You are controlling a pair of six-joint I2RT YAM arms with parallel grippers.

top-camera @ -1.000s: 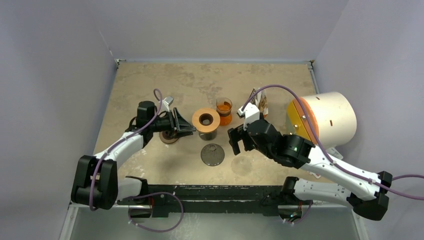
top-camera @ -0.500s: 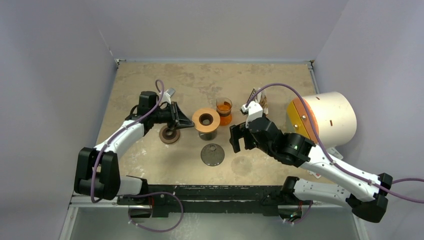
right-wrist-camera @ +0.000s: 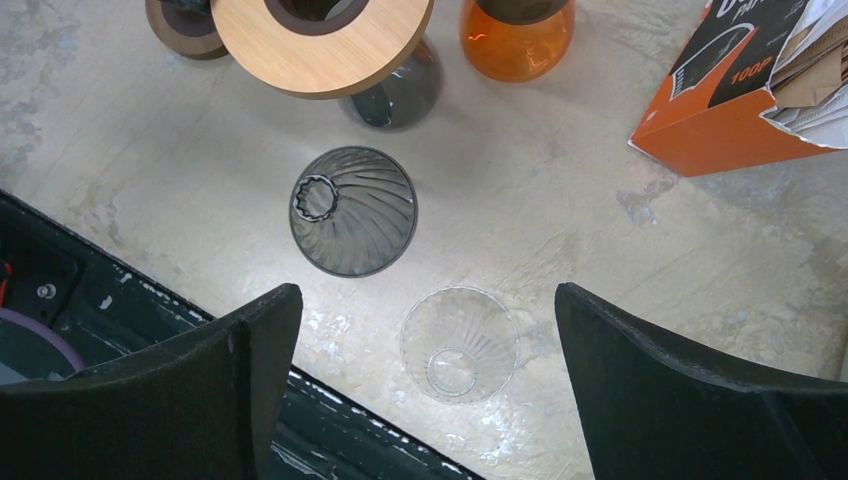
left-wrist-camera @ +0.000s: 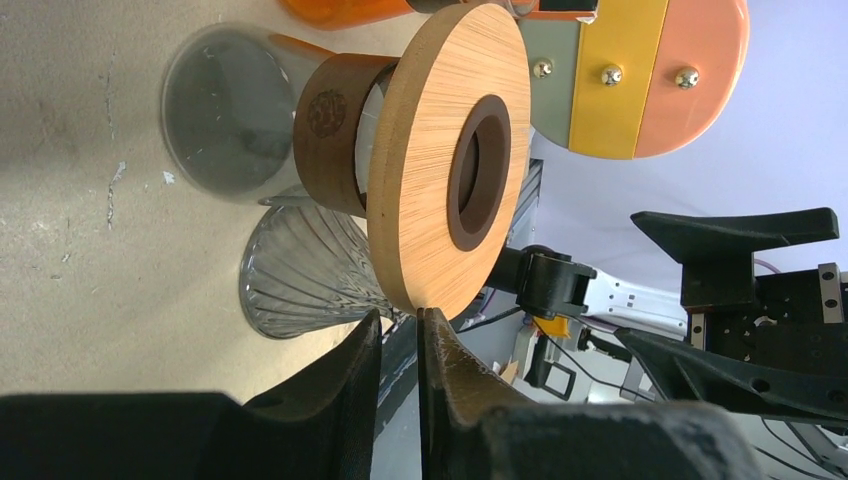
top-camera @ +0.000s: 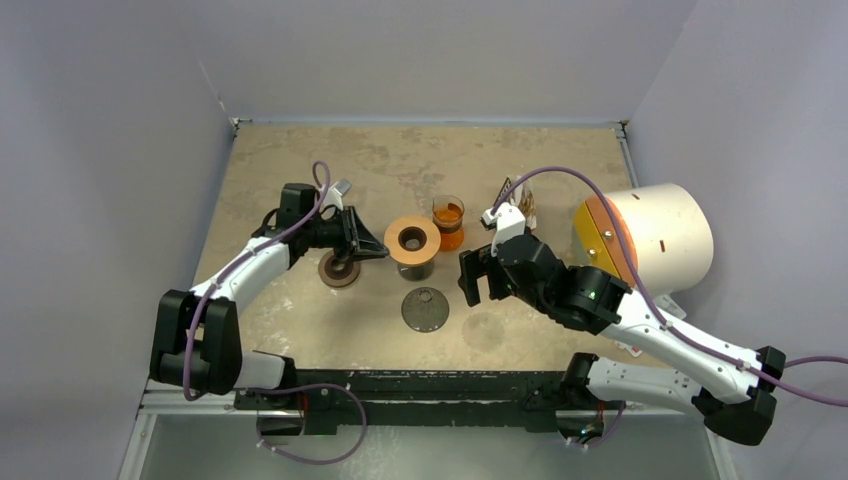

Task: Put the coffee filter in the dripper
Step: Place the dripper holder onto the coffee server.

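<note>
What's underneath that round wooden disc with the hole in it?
The round wooden disc sits on a brown collar atop a smoky glass vessel. Whatever is inside the vessel cannot be seen.

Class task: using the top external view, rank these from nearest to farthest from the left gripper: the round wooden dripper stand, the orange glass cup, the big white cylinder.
1. Round wooden dripper stand, just to the right of the left gripper.
2. Orange glass cup, beyond the stand, slightly farther back.
3. Big white cylinder, at the table's far right edge.
</note>
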